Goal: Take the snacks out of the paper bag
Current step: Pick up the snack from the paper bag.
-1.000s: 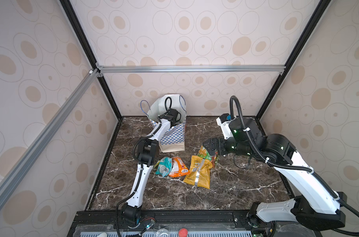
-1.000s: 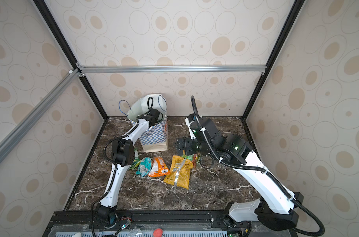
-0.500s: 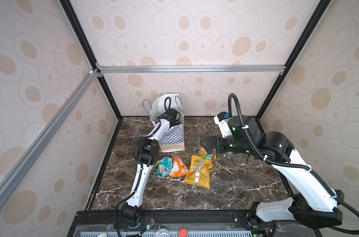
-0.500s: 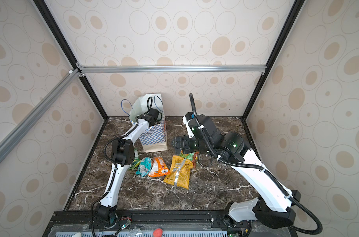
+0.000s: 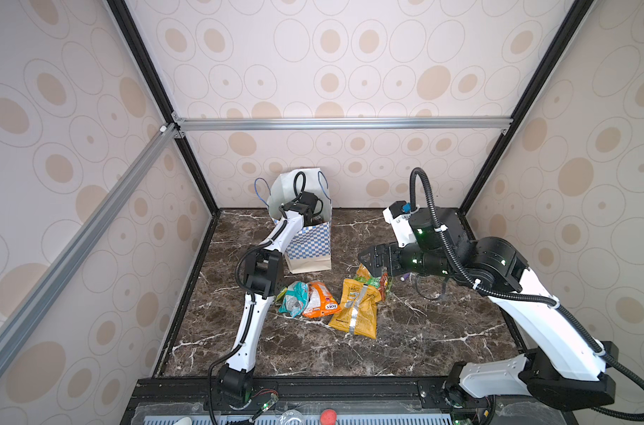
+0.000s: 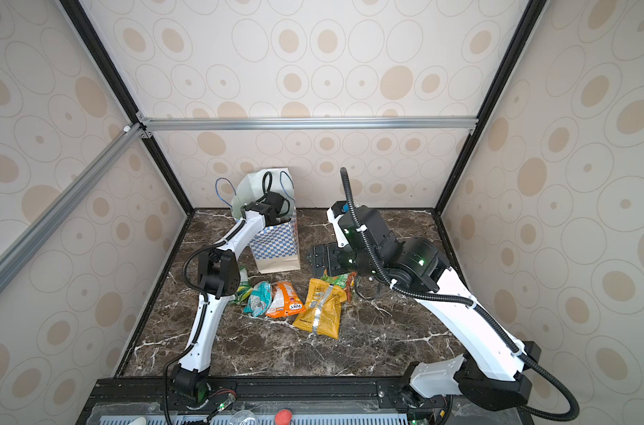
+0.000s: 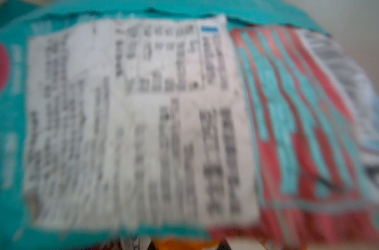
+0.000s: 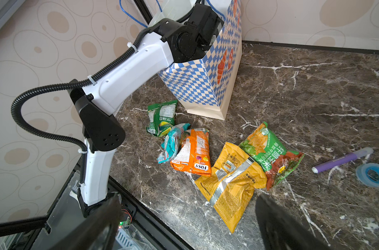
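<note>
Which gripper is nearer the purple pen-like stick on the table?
Right. The right gripper hovers near the purple pen-like stick; the left gripper is inside the blue-checkered paper bag, farther off.

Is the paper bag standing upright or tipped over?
Upright: the paper bag stands on its cream base, mouth upward, with the left arm reaching down into it.

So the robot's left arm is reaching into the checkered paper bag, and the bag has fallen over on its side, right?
Not quite. The left arm does reach into the paper bag, but the bag is not lying on its side: it stands upright on its cream base. The right wrist view shows this best, and both top views agree.
</note>
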Action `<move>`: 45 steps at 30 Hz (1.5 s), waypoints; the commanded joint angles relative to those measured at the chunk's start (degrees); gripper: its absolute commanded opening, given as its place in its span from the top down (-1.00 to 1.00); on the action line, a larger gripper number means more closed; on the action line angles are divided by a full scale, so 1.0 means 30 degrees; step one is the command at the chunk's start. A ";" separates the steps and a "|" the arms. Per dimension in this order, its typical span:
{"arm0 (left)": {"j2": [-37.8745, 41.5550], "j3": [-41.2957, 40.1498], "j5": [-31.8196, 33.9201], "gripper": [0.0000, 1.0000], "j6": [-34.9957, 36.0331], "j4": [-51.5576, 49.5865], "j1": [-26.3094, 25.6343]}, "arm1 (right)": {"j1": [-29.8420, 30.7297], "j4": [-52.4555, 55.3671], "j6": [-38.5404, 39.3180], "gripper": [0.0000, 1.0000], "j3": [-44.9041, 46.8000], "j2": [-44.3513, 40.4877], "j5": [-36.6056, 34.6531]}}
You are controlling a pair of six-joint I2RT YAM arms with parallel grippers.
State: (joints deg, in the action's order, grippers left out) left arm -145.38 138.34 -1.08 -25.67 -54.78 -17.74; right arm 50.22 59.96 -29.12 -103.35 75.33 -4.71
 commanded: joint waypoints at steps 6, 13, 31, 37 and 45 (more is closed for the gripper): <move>0.3197 0.1626 0.0599 1.00 -0.0428 -0.0164 0.0112 | 0.0136 -0.0359 -0.0056 -0.99 0.0356 -0.0470 0.0222; 0.4588 0.1991 0.0562 1.00 -0.0862 0.0145 0.0030 | 0.0153 -0.0253 -0.0117 -0.99 0.0579 -0.0758 0.0056; 0.7129 0.3234 0.2280 1.00 -0.1229 0.0506 -0.0122 | 0.0151 -0.0274 0.0200 -0.99 0.0648 -0.0999 0.0069; 0.8349 0.3427 0.2525 1.00 -0.1521 0.0792 -0.0124 | 0.0155 -0.0211 0.0289 -0.99 0.0323 -0.1050 -0.0128; 1.0654 0.3397 0.2498 1.00 -0.1850 0.0448 -0.0241 | 0.0155 -0.0242 0.0370 -0.99 -0.0005 -0.1232 -0.0869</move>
State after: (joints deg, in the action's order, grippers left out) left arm -117.47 145.67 5.43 -30.09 -54.74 -18.09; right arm 50.22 59.05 -28.73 -102.02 73.01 -5.30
